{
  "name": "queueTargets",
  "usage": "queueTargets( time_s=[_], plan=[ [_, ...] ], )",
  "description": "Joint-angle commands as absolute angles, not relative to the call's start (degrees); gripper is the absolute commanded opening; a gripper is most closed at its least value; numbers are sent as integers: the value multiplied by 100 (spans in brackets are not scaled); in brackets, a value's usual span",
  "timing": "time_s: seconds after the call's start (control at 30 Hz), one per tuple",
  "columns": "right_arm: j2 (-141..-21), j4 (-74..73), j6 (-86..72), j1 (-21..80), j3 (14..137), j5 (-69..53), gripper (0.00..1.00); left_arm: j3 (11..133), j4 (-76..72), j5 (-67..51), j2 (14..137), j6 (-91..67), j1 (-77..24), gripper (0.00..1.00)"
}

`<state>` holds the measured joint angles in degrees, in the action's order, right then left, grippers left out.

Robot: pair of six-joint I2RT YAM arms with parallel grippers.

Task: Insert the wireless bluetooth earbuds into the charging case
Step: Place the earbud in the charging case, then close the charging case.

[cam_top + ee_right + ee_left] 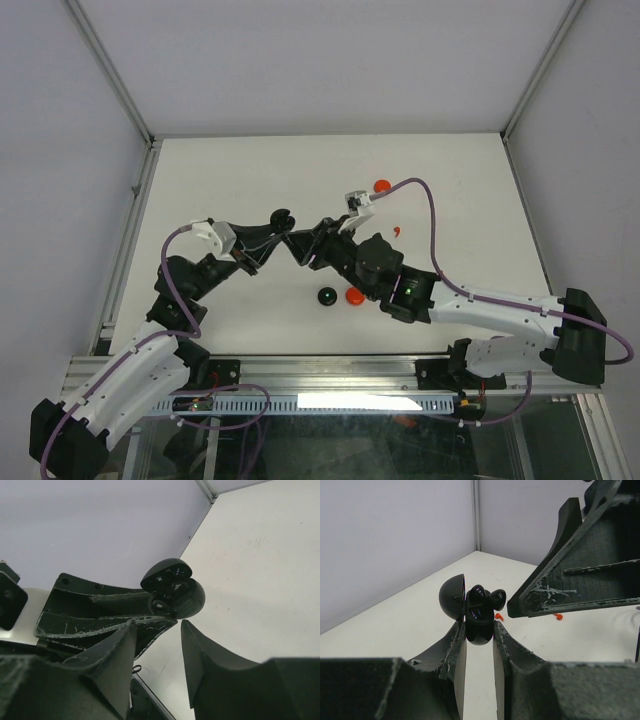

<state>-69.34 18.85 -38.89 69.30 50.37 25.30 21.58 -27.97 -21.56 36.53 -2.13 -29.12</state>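
My left gripper [479, 628] is shut on a black charging case [479, 615] with its round lid [452, 598] open, held above the table. Black earbuds sit in the case, and one [497, 599] sticks out at its right edge. In the top view the case [283, 217] is at the left gripper [278, 228] tips, with my right gripper [303, 246] just beside it. In the right wrist view the right gripper [157, 630] is open and empty, just short of the case [175, 587]. Two red earbuds [499, 616] [559, 616] lie on the table; one shows from above [398, 231].
A red disc [381, 186] lies at the back right. Another red disc [354, 295] and a black disc [326, 296] lie near the front, under the right arm. The white table [220, 180] is fenced by metal rails [128, 225] and grey walls.
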Motion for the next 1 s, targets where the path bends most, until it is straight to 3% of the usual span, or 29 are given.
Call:
queueTargets(
  time_s=[0.0, 0.1, 0.2, 0.97],
  plan=[
    [-6508, 1957, -3179, 6955, 5151, 2287, 47, 2346, -3043, -2065, 3652, -238, -2866, 0],
    [-6278, 1609, -2705, 6944, 5299, 2266, 57, 2354, -3038, -2090, 3669, -255, -2865, 0],
    [-6223, 1129, -2444, 6940, 5579, 2262, 60, 2371, -3032, -2158, 3711, -281, -2864, 0],
    [-6869, 305, -2036, 6812, 6315, 1568, 56, 2435, -3164, -2865, 3867, -389, -2865, 0]
  ],
)
